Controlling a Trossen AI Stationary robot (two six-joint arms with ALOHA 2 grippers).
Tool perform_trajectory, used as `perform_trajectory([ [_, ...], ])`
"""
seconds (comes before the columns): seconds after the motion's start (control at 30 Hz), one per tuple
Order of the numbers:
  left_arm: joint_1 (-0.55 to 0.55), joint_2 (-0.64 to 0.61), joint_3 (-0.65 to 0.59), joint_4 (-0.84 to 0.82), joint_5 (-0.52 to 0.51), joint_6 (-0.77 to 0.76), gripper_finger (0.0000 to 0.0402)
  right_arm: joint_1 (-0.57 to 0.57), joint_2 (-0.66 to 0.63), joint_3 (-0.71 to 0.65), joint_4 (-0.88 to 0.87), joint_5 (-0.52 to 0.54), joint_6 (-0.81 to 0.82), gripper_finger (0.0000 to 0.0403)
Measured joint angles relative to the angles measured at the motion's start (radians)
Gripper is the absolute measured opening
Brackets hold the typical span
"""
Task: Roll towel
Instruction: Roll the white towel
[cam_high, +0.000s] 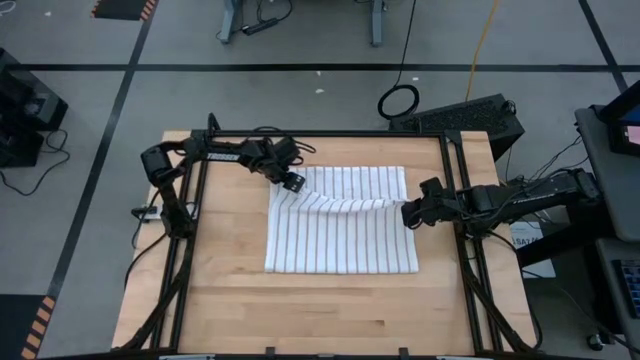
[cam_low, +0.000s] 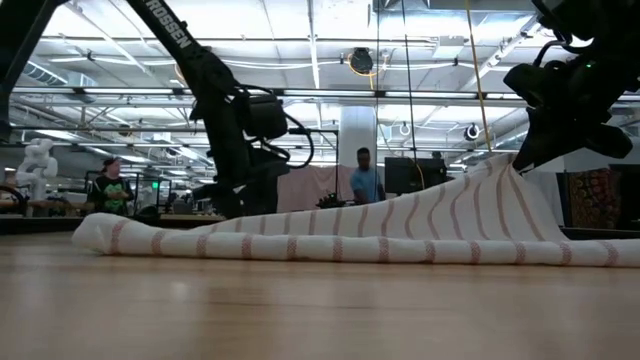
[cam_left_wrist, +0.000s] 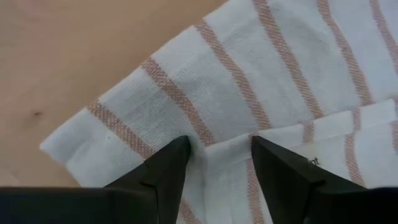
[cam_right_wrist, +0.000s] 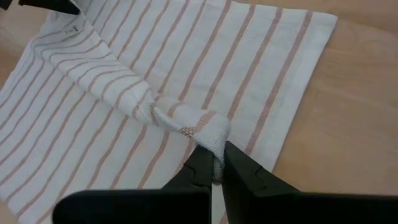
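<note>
From above, your towel (cam_high: 340, 235) lies mid-surface (cam_high: 300, 310). Your right hand (cam_high: 408, 212) pinches a fold near its right edge, lifted. In the left wrist view, your left hand (cam_left_wrist: 219, 155) straddles the left far edge, fingers parted.

The left arm (cam_low: 190, 60) reads "ROSSEN" (first letter hidden).

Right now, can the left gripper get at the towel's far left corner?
Probably yes: the left gripper is already down at that corner of the towel, fingers astride a fold, nothing between.
</note>
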Motion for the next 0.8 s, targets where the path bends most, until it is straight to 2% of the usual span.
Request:
perform_trajectory([
  [0.3,-0.060,-0.026,0.005,-0.033,0.010,-0.050,0.0171,0.000,0.000,0.000,0.000,-0.001,0.000,0.0004],
  [0.57,-0.101,-0.028,0.006,-0.026,-0.075,-0.055,0.0170,0.000,0.000,0.000,0.000,-0.005,-0.001,0.0004],
  [0.8,-0.091,-0.039,0.006,-0.028,-0.093,-0.048,0.0170,0.000,0.000,0.000,0.003,-0.007,-0.004,0.0004],
])
